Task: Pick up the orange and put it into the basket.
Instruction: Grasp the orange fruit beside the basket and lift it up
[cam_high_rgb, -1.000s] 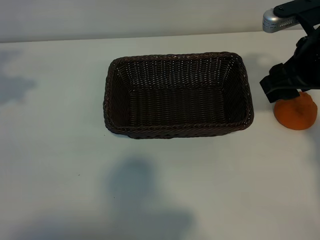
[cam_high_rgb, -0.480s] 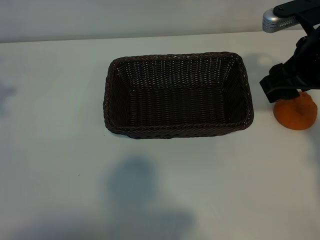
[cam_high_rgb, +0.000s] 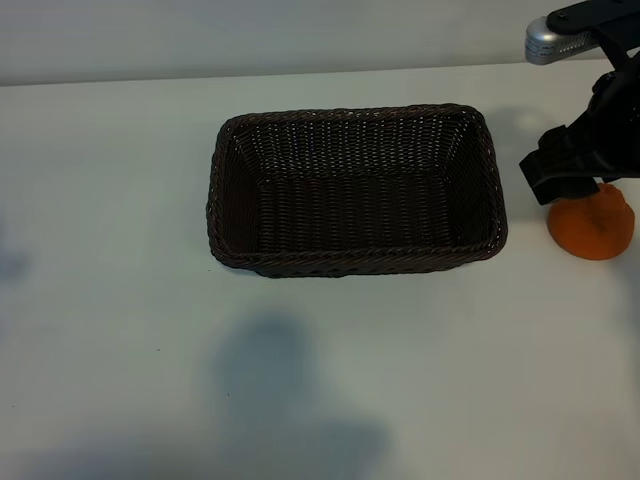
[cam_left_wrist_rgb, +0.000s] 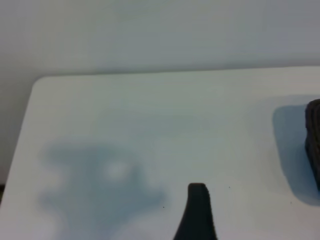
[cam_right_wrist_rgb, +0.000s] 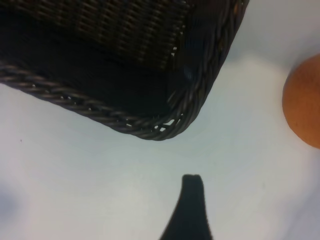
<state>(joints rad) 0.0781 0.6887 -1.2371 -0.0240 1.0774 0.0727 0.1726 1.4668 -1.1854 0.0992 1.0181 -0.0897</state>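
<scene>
Exterior view, lower half of the frame: bare white table carries only soft grey shadows. Farther up, at the centre, sits the basket, dark woven wicker with a braided rim, rectangular with rounded corners, and nothing lies inside it. At the right edge of the frame, just beside the basket's right end but apart from it, the orange rests on the table. The right gripper hangs directly over the orange's upper left side, its black body covering part of the fruit; whether it touches the skin cannot be told from this angle. Its fingers stand spread and pinch nothing. In the right wrist view one dark fingertip rises from the bottom edge over bare table, a rounded corner of the basket fills the upper left, and the orange shows at the right edge, clear of that fingertip. In the left wrist view the left gripper shows one dark fingertip at the bottom edge above empty table, spread and holding nothing, with a sliver of the basket at the right edge.
</scene>
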